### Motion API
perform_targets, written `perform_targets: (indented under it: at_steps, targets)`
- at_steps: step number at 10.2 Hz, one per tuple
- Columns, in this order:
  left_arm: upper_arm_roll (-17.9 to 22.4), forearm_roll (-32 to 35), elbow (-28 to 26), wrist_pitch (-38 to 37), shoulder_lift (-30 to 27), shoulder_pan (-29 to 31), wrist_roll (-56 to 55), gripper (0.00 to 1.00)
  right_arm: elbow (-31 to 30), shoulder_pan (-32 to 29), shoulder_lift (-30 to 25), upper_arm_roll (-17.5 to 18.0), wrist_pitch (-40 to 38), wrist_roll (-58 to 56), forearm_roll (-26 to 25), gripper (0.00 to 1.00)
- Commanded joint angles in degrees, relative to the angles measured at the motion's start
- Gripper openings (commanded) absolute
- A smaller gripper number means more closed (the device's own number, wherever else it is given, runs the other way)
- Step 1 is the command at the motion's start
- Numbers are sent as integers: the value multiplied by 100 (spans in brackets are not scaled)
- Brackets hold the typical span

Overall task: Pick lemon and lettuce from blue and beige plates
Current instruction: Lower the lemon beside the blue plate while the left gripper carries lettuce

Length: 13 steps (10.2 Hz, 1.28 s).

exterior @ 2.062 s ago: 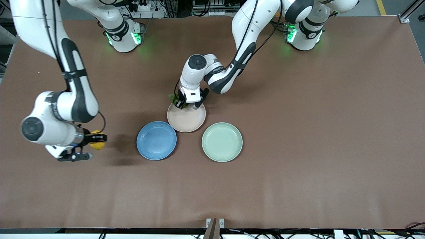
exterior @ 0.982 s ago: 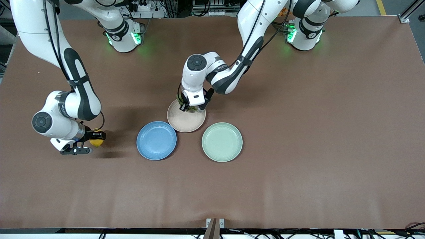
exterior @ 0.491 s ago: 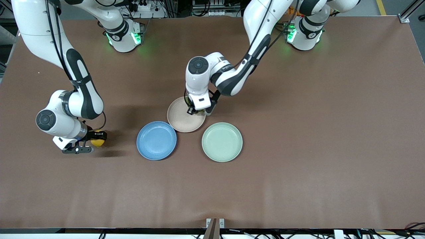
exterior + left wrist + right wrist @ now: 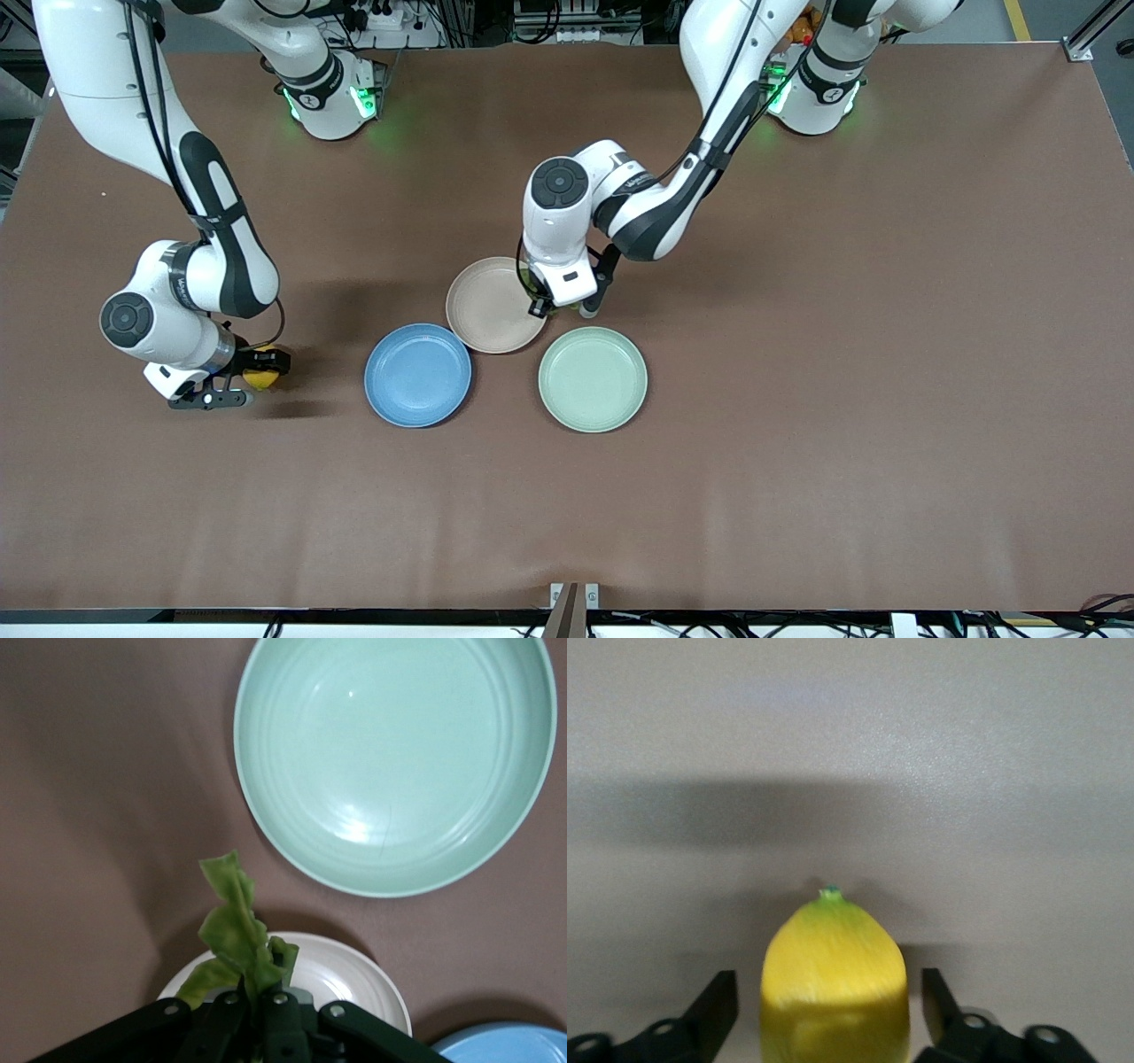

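My left gripper is shut on the lettuce, a wrinkled green leaf. It holds the leaf over the rim of the beige plate where that plate neighbours the mint plate. The beige plate and the blue plate are both bare. My right gripper is low over the table toward the right arm's end, apart from the blue plate. Its fingers are open, with gaps on both sides of the yellow lemon, which lies on the table.
A bare pale mint-green plate lies beside the beige and blue plates toward the left arm's end, and shows large in the left wrist view. The brown table stretches around the three plates.
My left gripper has carried the lettuce across the beige plate toward the mint plate. My right gripper has sunk to the table with the lemon and barely moved in the last half second.
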Motion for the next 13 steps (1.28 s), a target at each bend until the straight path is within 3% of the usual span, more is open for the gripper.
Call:
perform_targets:
  at_steps: [1,5,9,13]
  targets:
    - [-33,121,-421,-32,-399,181,187,0,87,-48,-95,38,-205,-13,-12,100]
    - [-42,130,-1000,117,-803,453,337,0,658,-74,-104,38,-1172,-13,207,100]
    - [-34,121,-2440,1144,-1646,489,556,0,1580,-66,-112,38,-2507,4,226,100]
    - [-60,121,-2900,1172,-2078,928,1145,0,2354,-30,-156,30,-3464,4,217,100]
